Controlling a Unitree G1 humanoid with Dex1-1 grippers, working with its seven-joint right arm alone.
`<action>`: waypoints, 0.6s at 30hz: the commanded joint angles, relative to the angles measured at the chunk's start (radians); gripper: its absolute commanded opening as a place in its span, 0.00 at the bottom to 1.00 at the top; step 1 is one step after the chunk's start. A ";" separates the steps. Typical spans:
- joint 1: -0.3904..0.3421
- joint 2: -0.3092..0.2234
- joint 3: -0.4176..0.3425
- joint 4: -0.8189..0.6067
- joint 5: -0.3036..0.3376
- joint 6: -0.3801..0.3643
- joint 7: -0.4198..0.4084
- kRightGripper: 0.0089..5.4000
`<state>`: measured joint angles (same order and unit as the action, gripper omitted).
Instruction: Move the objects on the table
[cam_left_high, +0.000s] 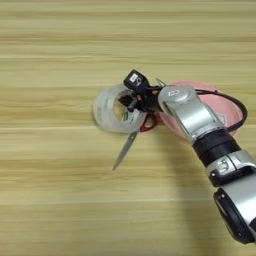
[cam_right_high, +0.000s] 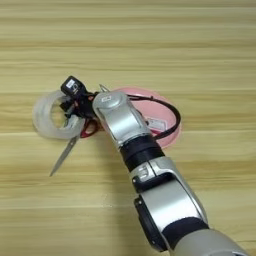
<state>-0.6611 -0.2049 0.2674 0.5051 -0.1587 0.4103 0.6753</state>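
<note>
A clear tape roll (cam_left_high: 105, 112) lies left of centre on the table (cam_left_high: 60, 200). My right gripper (cam_left_high: 132, 102) hangs over the roll's right side, its black tip at the roll's hole. Red-handled scissors (cam_left_high: 125, 149) lie just below it: the blade points down-left, and the red handles are mostly hidden under the gripper and the roll's edge. Behind my forearm sits the pink round plate (cam_right_high: 150, 100), partly covered by the arm, with a small white-red box (cam_right_high: 156, 123) on it. I cannot make out whether anything is held.
My silver forearm (cam_right_high: 125, 125) crosses from the bottom right over the plate's left half. A black cable (cam_right_high: 175, 117) loops from the gripper above the plate. Bare wood-grain planks surround the group on all sides.
</note>
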 joint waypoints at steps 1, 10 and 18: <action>-0.040 -0.048 -0.007 -0.020 -0.021 0.003 -0.021 0.24; -0.085 -0.062 -0.036 -0.071 0.009 0.042 0.005 0.22; -0.154 -0.102 -0.089 -0.150 0.044 0.106 0.050 0.19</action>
<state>-0.6830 -0.2640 0.2234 0.4339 -0.1332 0.5316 0.7336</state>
